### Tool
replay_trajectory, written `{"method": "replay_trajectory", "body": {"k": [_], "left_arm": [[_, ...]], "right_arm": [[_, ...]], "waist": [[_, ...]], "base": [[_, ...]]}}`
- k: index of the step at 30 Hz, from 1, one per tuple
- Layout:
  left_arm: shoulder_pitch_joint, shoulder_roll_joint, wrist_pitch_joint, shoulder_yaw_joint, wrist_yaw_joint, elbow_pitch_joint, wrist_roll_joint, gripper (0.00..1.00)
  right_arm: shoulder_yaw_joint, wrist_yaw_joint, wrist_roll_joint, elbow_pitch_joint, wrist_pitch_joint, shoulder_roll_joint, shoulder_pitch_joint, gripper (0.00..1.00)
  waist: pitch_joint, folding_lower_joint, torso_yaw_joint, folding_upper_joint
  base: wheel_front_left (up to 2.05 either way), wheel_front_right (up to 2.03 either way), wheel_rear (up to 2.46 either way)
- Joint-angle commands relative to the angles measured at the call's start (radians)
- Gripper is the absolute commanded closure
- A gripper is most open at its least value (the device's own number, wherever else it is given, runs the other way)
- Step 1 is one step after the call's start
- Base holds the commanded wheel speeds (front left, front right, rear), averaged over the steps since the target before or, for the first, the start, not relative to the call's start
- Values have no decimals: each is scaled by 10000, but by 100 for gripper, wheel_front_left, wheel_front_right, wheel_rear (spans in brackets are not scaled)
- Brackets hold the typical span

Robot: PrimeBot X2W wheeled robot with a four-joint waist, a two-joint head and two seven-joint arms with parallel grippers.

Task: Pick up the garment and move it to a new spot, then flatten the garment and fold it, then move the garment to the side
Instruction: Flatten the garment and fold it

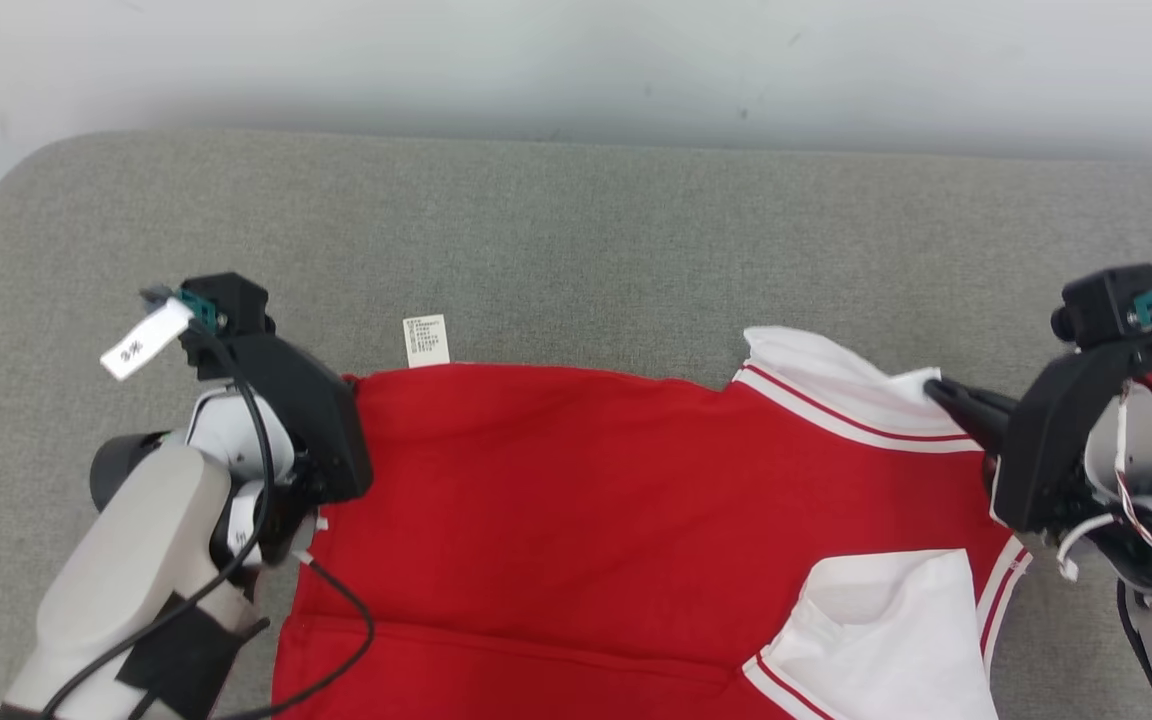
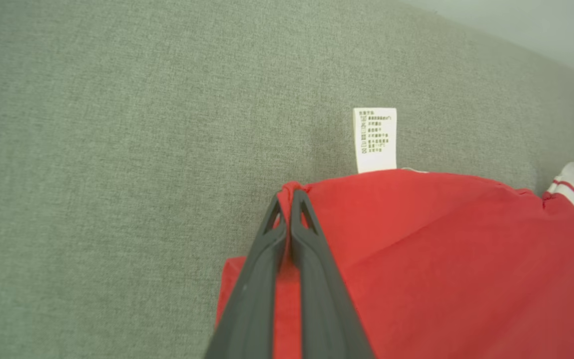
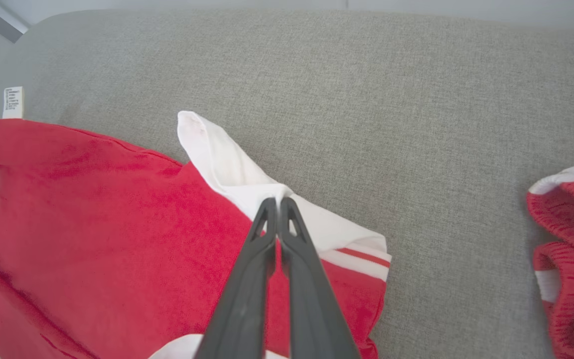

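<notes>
Its left gripper (image 2: 289,199) was pinched shut on a red corner of the garment (image 1: 576,500), which lay spread over the grey surface (image 1: 576,220) with a white label (image 1: 425,340) poking out past its far edge. Further right, the right gripper (image 3: 278,204) was clamped on the white sleeve (image 3: 227,164). Folding seemed to be under way. The red body lay mostly smooth, but the sleeves were rumpled. Moving it aside looked not yet done. Another red piece (image 3: 571,249) lay well apart on the right.
</notes>
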Motion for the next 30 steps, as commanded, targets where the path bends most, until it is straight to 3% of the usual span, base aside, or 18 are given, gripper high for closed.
{"method": "replay_trajectory", "body": {"k": [1, 9, 15, 23, 30], "left_arm": [[178, 148, -111, 9, -30, -77, 42, 100], [1244, 782, -1199, -408, -569, -927, 522, 100], [1678, 1466, -2335, -1200, -1576, -1598, 1368, 100], [1999, 2244, -3509, -2194, -2304, -2000, 2598, 100], [2096, 2627, -4450, -2687, -2521, -1940, 3334, 100]], "right_arm": [[-38, -8, 97, -140, 63, -67, 190, 100], [-612, -8, 327, -1549, 864, -159, 1650, 100], [-922, -8, 266, -2150, 1300, 31, 2285, 100], [-1234, -8, 112, -2779, 1819, 398, 2838, 100], [-1655, -8, 90, -3123, 2386, 699, 3273, 100]], "waist": [[-126, 2, -60, 0], [-479, 2, -191, 0], [-542, 2, -250, 0], [-587, 2, -177, 0], [-638, 2, -105, 0]], "base": [[0, 0, 0], [0, 0, 0], [0, 0, 0], [0, 0, 0], [0, 0, 0]]}}
